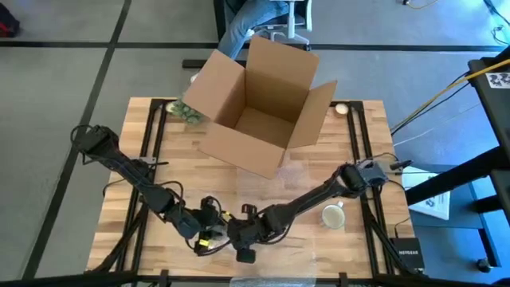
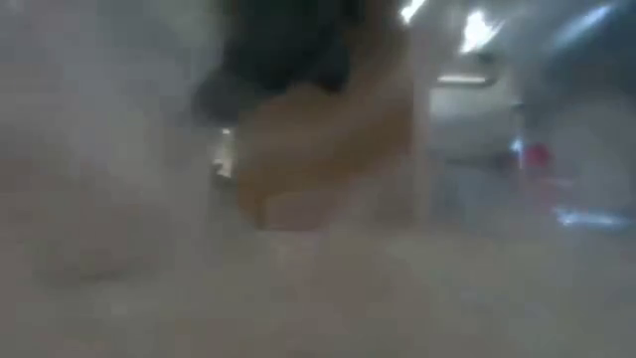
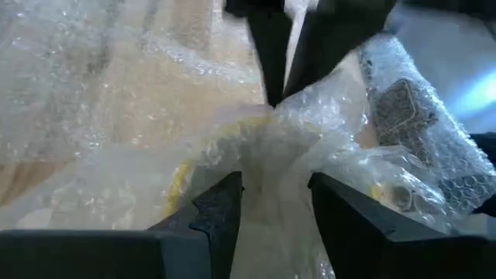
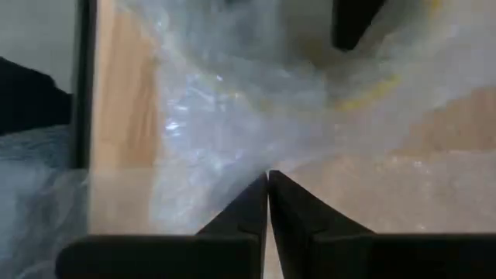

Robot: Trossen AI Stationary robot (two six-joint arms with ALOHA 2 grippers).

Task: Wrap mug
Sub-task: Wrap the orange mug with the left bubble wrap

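The left tool (image 1: 209, 231) is positioned at the 6 o'clock edge of the surface (image 1: 263, 183), with its fingers (image 3: 221, 213) set a moderate gap apart and a gathered fold of bubble wrap (image 3: 271, 155) lying between them. Whether the fingers press on the fold cannot be told. The right tool (image 1: 241, 237) sits just beside the left tool, toward 5 o'clock of it. In the right wrist view its fingers (image 4: 252, 205) are closed together, pinching the bubble wrap (image 4: 225, 116) at the point where the sheet bunches. A yellow item shows through the plastic in both wrist views; what it is cannot be told.

The bubble wrap is clear and spreads over the 6 o'clock part of the surface. It covers the low view lens, so that view shows only haze.

A white mug (image 1: 333, 215) stands uncovered on the surface at about 4 o'clock, just beside the right arm's forearm and well apart from both tools.

An open cardboard box (image 1: 259, 108) rests at 12 o'clock, tilted, with its flaps spread. A small green item (image 1: 189, 112) lies against the box at its 9 o'clock side. A person (image 1: 247, 24) in blue trousers sits beyond the surface at 12 o'clock.
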